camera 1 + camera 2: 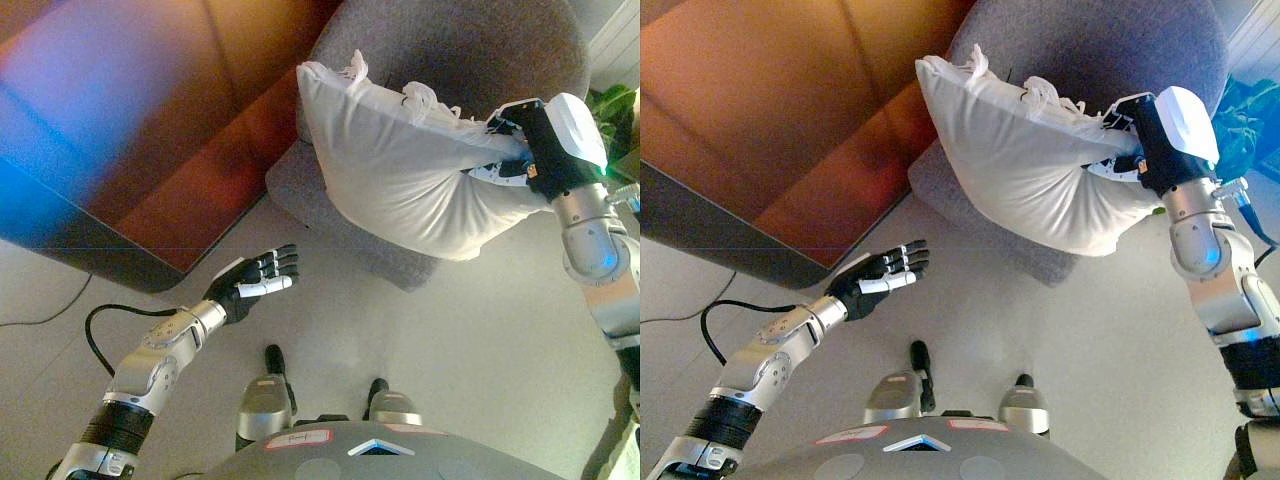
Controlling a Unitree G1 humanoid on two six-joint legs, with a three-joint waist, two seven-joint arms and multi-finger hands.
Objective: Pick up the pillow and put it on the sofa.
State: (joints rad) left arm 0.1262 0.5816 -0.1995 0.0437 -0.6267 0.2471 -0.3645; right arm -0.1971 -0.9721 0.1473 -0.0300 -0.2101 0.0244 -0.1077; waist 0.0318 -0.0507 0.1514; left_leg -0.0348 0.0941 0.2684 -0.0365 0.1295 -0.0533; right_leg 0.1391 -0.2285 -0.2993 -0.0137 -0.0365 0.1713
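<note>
At 2 o'clock, above the grey sofa (pixel 450 40), the right hand (pixel 520 150) pinches 1 edge of the white pillow (pixel 400 170), so the hanging weight could slip free or swing off the seat's front edge. The pillow looks soft, plump and creased, with a frayed upper seam; the left hand (pixel 255 283) hangs open and empty at 8 o'clock.

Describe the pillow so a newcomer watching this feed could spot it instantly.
Find the grey sofa at the top of the view. In front of its seat hangs the pillow, gripped at its right edge by the right hand. It is the only white, puffy thing there.
</note>
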